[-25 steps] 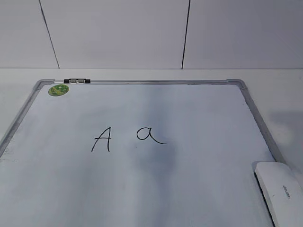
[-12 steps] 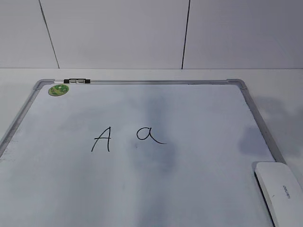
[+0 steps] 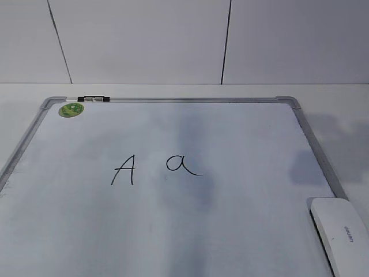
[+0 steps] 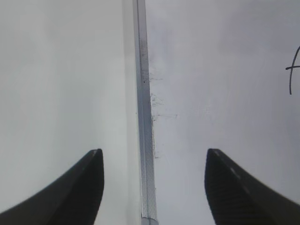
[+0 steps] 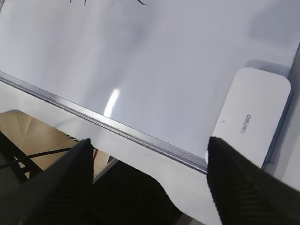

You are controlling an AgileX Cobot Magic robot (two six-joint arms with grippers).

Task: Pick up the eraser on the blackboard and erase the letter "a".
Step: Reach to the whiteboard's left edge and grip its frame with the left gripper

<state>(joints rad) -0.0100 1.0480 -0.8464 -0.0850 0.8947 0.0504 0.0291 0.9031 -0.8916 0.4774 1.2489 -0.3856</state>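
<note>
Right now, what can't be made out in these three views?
- Eraser: cut off by the exterior view's lower right edge.
- Its printed text: too small to read.
- Letter "a": clipped at the right wrist view's top edge.
- Both grippers: outside the exterior view.

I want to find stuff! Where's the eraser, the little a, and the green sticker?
eraser (image 5: pixel 248 115), right wrist view, middle of its white top.
letter "a" (image 3: pixel 179 164), exterior view, on its round loop.
green sticker (image 3: pixel 71 109), exterior view, its middle, at the board's far left corner.
</note>
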